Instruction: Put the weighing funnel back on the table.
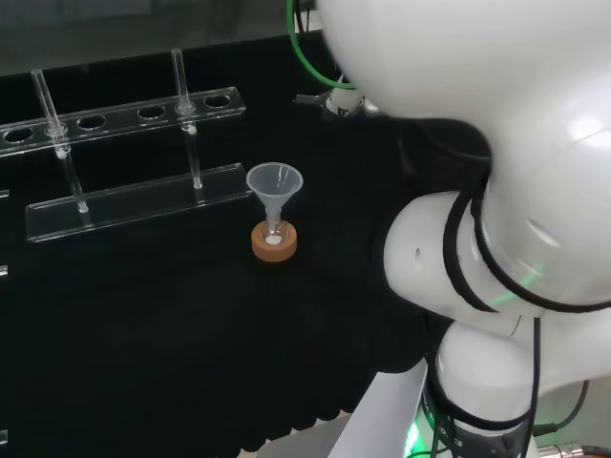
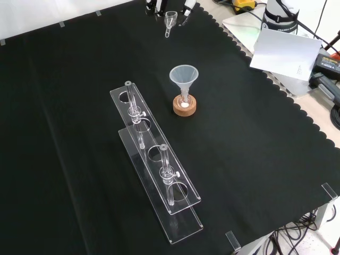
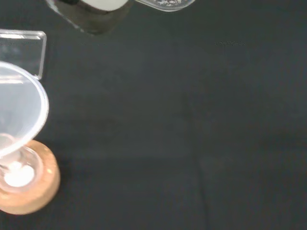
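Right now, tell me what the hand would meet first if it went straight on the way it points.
Likely bare black cloth: the hand, holding the weighing funnel, points down beside the funnel, not over it. Depth is unclear.

Note the cloth (image 2: pixel 79 133): plain black, no pattern, with a scalloped edge. You see the funnel (image 2: pixel 183 77) as milky-clear. The ring (image 2: pixel 184 109) beneath it is tan cork. The flask (image 1: pixel 274 239) is clear, with white at its bottom. The rack (image 2: pixel 159 170) is colourless, with bright glints along its edges. The weighing funnel (image 2: pixel 170 19) is clear too. The hand (image 2: pixel 187 7) is black and white. Your arm (image 1: pixel 535 143) reads glossy white, crossed by black cables; a green cable (image 1: pixel 310 57) runs above it, and there is a green glow at its base. The paper (image 2: pixel 284 50) is white.
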Robot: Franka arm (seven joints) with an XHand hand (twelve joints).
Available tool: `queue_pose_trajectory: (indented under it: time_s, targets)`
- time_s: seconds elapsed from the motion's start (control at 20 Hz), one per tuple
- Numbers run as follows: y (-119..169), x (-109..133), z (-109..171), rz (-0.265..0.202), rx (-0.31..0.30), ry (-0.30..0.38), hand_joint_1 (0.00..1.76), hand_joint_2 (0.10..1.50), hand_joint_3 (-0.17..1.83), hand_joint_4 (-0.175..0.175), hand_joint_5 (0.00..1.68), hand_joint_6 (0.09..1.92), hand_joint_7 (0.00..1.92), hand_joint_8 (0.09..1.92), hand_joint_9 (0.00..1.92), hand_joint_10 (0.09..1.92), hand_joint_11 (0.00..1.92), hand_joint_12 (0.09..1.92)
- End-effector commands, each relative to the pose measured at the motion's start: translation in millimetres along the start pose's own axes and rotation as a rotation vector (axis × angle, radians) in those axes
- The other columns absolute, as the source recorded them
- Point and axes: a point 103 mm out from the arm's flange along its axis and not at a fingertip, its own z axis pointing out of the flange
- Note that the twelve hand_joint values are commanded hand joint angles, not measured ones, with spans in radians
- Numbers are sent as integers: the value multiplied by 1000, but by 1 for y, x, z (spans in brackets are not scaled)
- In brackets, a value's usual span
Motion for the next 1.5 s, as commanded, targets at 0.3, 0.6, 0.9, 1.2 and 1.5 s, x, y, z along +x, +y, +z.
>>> queue_pose_trajectory:
  time_s: [0.3,0.6,0.9,1.2,1.5]
  targets:
    - [11,-1,9,-4,-34,106,1131,1028,-175,175,1436,236,536,650,914,300,754,1032]
    - [46,-13,3,-6,-34,81,1131,1028,-175,175,1435,239,537,650,914,300,753,1032]
    - [103,-32,1,-11,-23,59,1131,1028,-175,175,1434,241,537,650,913,301,752,1033]
    - [151,-40,7,-11,-7,30,1132,1028,-175,175,1433,243,537,650,913,301,752,1033]
    - [187,-43,22,-24,27,9,1132,1028,-175,175,1432,245,537,650,913,301,751,1034]
